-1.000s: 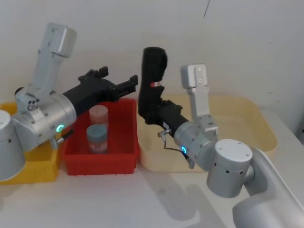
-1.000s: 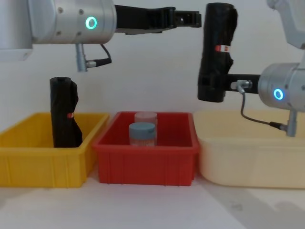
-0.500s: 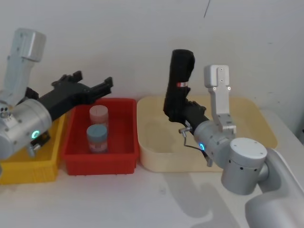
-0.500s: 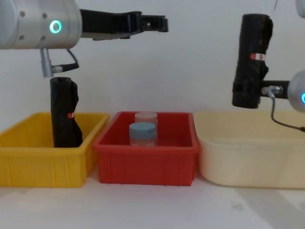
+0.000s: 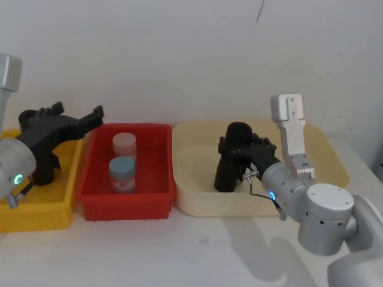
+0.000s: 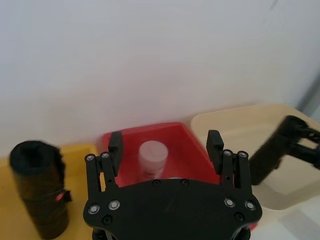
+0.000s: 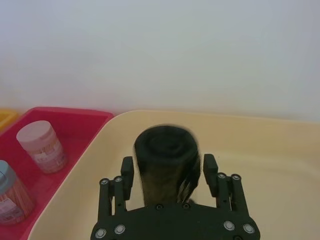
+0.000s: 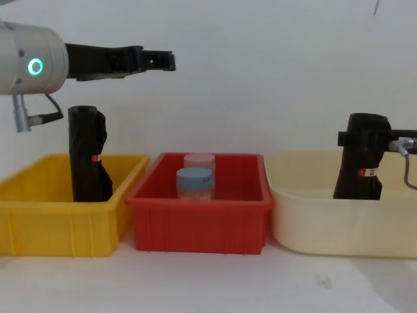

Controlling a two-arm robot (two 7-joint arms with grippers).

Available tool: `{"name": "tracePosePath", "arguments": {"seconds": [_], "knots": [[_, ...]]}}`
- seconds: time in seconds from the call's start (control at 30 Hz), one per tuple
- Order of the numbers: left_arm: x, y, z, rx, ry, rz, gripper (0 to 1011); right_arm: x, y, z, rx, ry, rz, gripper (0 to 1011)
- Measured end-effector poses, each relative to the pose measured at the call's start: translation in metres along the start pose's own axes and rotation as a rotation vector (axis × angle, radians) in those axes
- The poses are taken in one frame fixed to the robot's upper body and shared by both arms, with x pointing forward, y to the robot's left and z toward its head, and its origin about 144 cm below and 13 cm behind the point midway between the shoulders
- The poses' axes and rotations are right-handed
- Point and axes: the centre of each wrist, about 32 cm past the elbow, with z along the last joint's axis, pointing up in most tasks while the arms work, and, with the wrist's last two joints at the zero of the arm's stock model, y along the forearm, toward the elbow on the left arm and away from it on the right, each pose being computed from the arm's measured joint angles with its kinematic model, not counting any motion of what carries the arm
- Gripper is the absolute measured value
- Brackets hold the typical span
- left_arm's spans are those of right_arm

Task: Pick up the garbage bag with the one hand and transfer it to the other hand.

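Right tool [image 5: 242, 145] was closed on the upper part of the garbage bag [image 5: 229, 167], with one finger pressed against each side of the roll. The garbage bag stood inside the cream bin [image 5: 197, 203], leaning slightly. In the chest view its lower end was hidden behind the bin wall, and its red-and-white label band sat just above the rim. Contact between the lower end and the bin floor could not be determined.

Left tool [image 5: 78, 115] hung above the junction of the yellow bin [image 8: 58, 222] and the red bin [image 8: 202, 225]. Its fingers were spread wide and held nothing, well apart from the garbage bag. A second black roll [image 8: 88, 156] stood upright in the yellow bin, below the left tool.

The red bin held a pink-lidded jar [image 5: 124, 145] and a blue-lidded jar [image 5: 122, 173], the blue-lidded jar nearer the robot. All three bins sat side by side on the white table [image 5: 179, 251].
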Motion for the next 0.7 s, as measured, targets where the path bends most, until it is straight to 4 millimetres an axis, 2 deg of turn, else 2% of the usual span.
{"name": "tracePosePath", "arguments": {"seconds": [0.23,0.57,0.7], "knots": [[0.007,0.003,-0.005,0.006,0.003,0.043,1001,0.003,-0.005,0.003,0.027,-0.014,-0.001,1002],[0.012,0.005,-0.008,0.011,0.006,0.076,1001,0.006,-0.012,0.018,0.111,-0.029,-0.009,999],[0.013,0.005,-0.009,0.012,0.006,0.083,1001,0.007,-0.016,0.03,0.156,-0.035,-0.006,999]]}}
